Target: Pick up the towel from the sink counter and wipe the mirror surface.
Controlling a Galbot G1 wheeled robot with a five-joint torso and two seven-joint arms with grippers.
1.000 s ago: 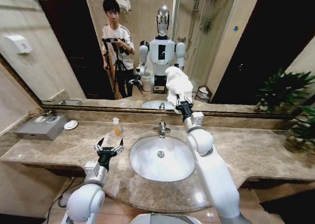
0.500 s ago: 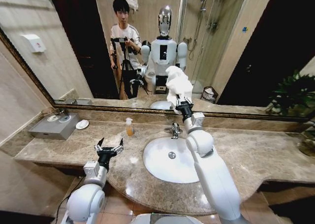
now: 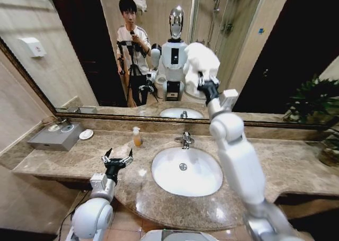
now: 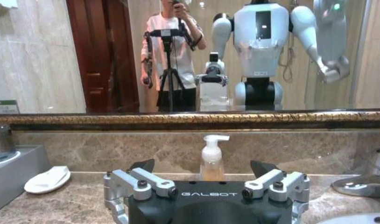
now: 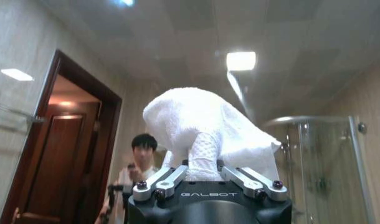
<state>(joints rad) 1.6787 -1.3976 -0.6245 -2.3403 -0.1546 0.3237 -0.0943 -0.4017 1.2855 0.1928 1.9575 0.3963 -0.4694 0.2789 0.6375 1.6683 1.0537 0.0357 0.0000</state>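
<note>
My right gripper (image 3: pixel 204 85) is raised against the mirror (image 3: pixel 254 50) and is shut on a bunched white towel (image 3: pixel 202 62), which presses on the glass right of my reflection. In the right wrist view the towel (image 5: pixel 202 126) bulges out above the gripper (image 5: pixel 202 173). The left gripper (image 3: pixel 117 158) hovers open and empty over the sink counter (image 3: pixel 69 164), left of the white basin (image 3: pixel 186 171). The left wrist view has its fingers (image 4: pixel 143 175) spread wide, facing the mirror (image 4: pixel 65 51).
A soap dispenser (image 3: pixel 137 137) stands by the chrome faucet (image 3: pixel 185 140). At the counter's left end are a grey tray (image 3: pixel 55 136) and a soap dish (image 3: pixel 86 134). Potted plants (image 3: pixel 312 100) stand at the right end. A person with a tripod is reflected in the mirror.
My right arm has lifted the towel up and to the right along the mirror. The head camera shifted between the earliest frame and now. The left arm has not moved.
</note>
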